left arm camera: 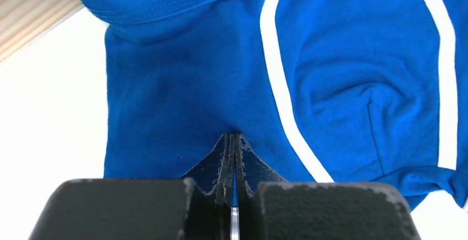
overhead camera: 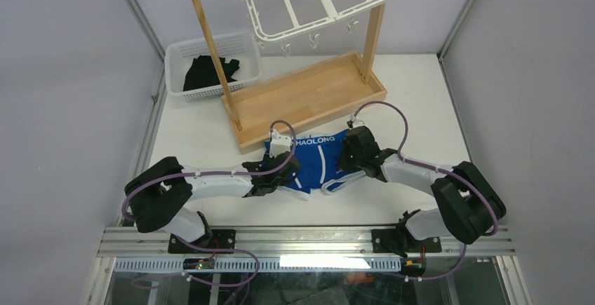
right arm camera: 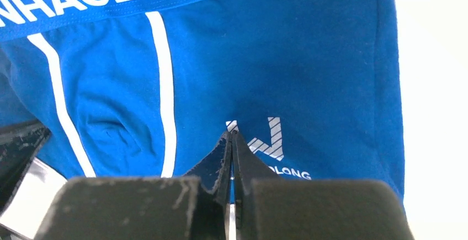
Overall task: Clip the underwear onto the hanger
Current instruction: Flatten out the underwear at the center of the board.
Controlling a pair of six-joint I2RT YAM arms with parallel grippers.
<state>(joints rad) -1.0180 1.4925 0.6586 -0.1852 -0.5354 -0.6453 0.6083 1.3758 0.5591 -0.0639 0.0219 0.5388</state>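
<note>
Top view: bright blue briefs with white stripes and a lettered waistband [overhead camera: 319, 159] lie flat on the white table [overhead camera: 428, 116], just at 6 o'clock of the wooden rack's tray base [overhead camera: 309, 98], waistband edge touching or nearly touching it.

White plastic rectangular hanger frame with small dangling clips [overhead camera: 330, 19] hangs up in the rack at 12 o'clock, well apart from the briefs. No clip is on the cloth.

Left gripper [left arm camera: 232, 136] is down on the briefs' 9 o'clock side, fingers pressed together, tips on blue fabric beside a white stripe.

Right gripper [right arm camera: 233, 132] is on the 3 o'clock side, fingers pressed together, tips at the small printed logo.

Either could have a thin nip of cloth between the tips; can't confirm from the wrist views.

White slotted basket [overhead camera: 173, 56] at 10 o'clock holds a black garment [overhead camera: 207, 73].
</note>
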